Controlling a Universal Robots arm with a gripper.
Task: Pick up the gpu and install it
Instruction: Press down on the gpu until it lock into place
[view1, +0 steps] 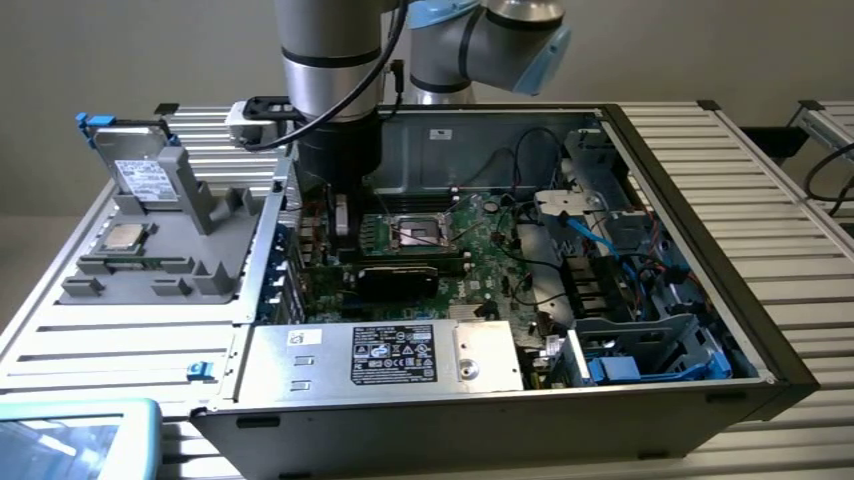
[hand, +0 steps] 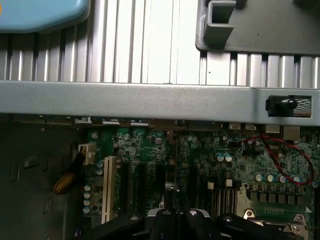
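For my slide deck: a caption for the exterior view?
Robot arm lowered into the open computer case, over the motherboard near the black-faced gpu.

Open-topped case (view1: 694, 330) admits entry from above — cables (view1: 534, 225) crowd the motherboard (view1: 481, 255).

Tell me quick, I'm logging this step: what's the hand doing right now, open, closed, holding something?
Hand: closed on nothing; it sits low inside the computer case, over the motherboard slots.
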